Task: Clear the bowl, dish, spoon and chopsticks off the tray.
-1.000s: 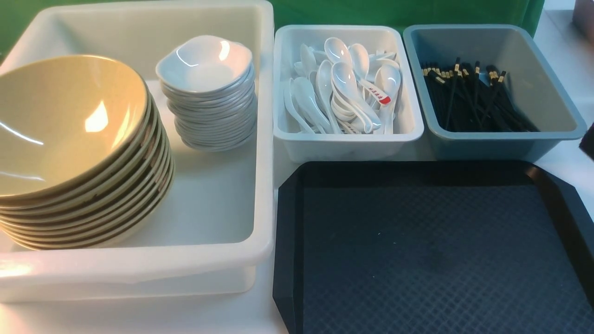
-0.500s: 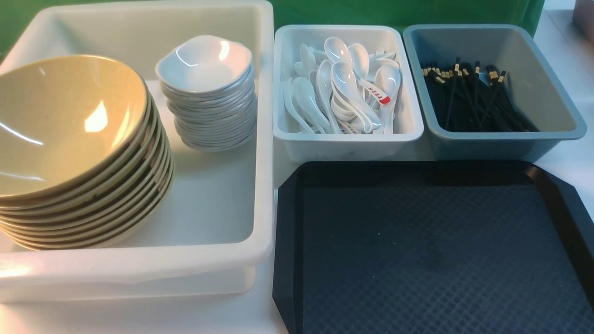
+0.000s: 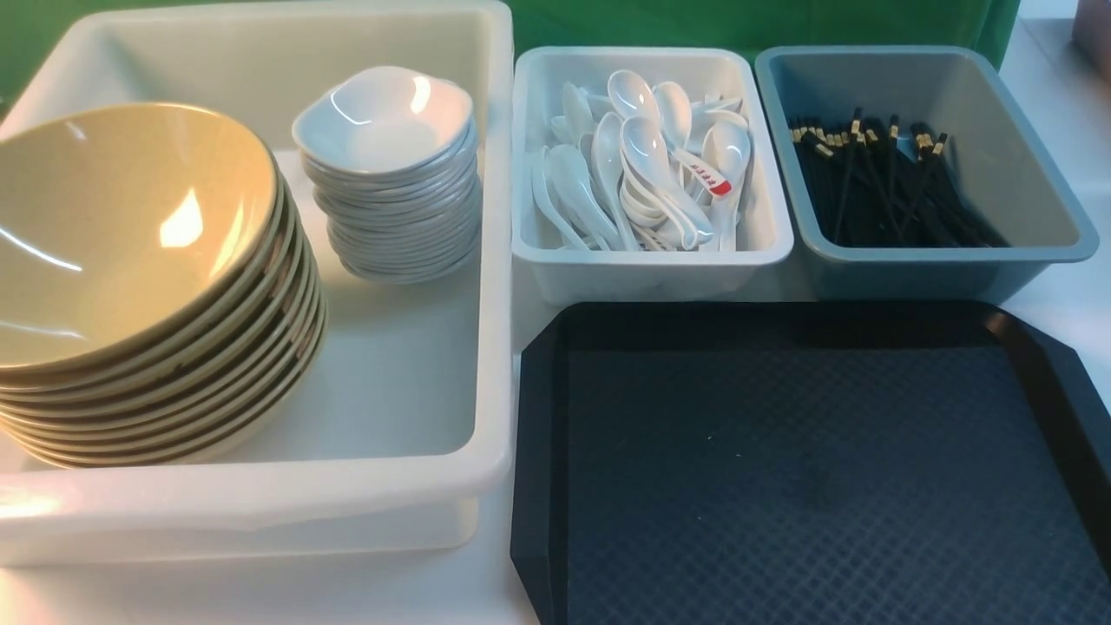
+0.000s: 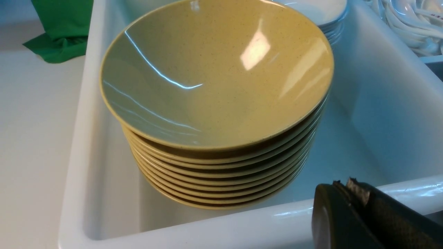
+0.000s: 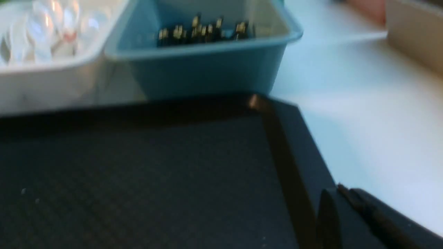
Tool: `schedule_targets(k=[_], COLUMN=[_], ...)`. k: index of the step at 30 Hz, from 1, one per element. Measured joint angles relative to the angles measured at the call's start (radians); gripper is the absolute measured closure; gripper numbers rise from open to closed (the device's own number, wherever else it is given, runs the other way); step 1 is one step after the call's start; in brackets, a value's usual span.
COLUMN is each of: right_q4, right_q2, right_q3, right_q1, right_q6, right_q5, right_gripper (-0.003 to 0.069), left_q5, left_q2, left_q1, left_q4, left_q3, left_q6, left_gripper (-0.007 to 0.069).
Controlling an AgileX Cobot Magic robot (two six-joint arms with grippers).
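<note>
**Tray bare; tableware sorted into three containers behind and left of it**

Nearest item: the tray (image 3: 807,469), black, diamond-textured, cut corners, raised rim. Its near edge and right side are cut off in the front view. Nothing rests on its visible surface.

Left gripper (image 4: 347,193): seen only in the left wrist view, partly cropped, jaws pressed together, holding nothing, poised over the near rim of the white tub (image 3: 260,495); whether it touches the rim cannot be told.

Right gripper (image 5: 341,199): seen only in the right wrist view, blurred and cropped, jaws pressed together, empty, near the tray's right rim.

White tub, left of the tray: holds two stacks. The bowl (image 3: 121,226), olive-tan and glossy, tops a tilted stack of like bowls at the tub's near left; the stack's left edge runs out of frame. The dish (image 3: 382,117), small and white, tops a second stack farther back, just beside the bowls. Lower members of both stacks show only as rims.

Spoon bin (image 3: 651,260), pale, behind the tray: a jumble of white spoons. The spoon (image 3: 707,178) with the red-tipped handle lies among them, its bowl showing on top of the pile.

Grey-blue bin (image 3: 920,260), right of the spoon bin: the chopsticks (image 3: 877,182), black with gold bands, lie in a heap; single pairs cannot be told apart.

Farthest: green cloth (image 3: 738,22), only a strip visible.
</note>
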Motion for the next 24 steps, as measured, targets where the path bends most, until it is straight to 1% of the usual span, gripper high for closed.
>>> schedule_targets(k=[6, 24], right_q4=[-0.003, -0.004], right_q2=[0.000, 0.000], right_q3=[0.000, 0.000], right_q1=[0.020, 0.021], right_q6=[-0.003, -0.008], right_q5=[0.002, 0.002], right_gripper=[0.0624, 0.0615], left_q5=[0.000, 0.000], left_q2=[0.000, 0.000], left_q1=[0.000, 0.000], left_q4=[0.000, 0.001], left_q3=[0.001, 0.002], left_q6=[0.000, 0.000], left_gripper=[0.0636, 0.0636])
